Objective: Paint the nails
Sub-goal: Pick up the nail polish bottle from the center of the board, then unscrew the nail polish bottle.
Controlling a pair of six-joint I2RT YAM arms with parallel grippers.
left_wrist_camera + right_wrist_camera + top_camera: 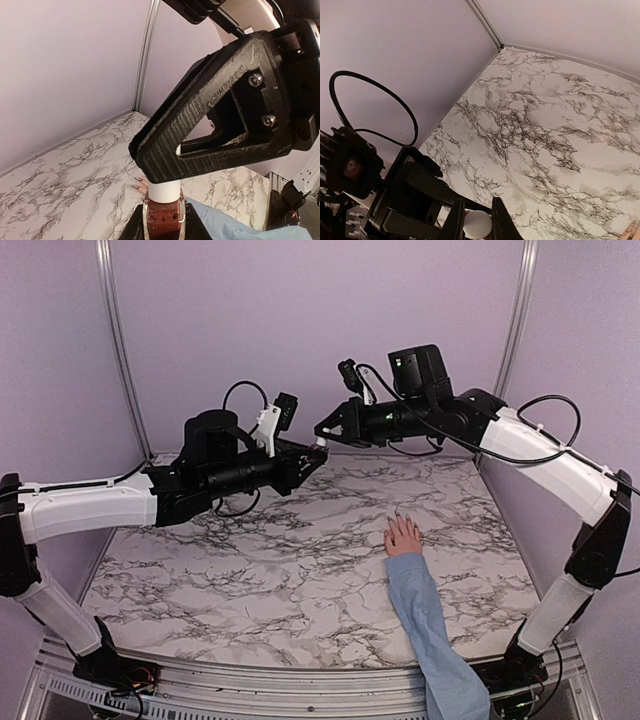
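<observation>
Grippers meet tip to tip above the marble table [250,560] in the top view: left gripper [310,453], right gripper [321,432]. One pinkish hand [403,536] in a light-blue sleeve [425,620] lies flat at right, its nails [398,516] dark. Left wrist view: left jaws clamp one dark-red nail polish bottle [164,222]; two nails show behind. Right wrist view: right fingers [502,222] pinch its one white cap [477,223].

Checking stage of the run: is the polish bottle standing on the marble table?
No, the left gripper holds the polish bottle in the air, with the right gripper closed on its white cap.
</observation>
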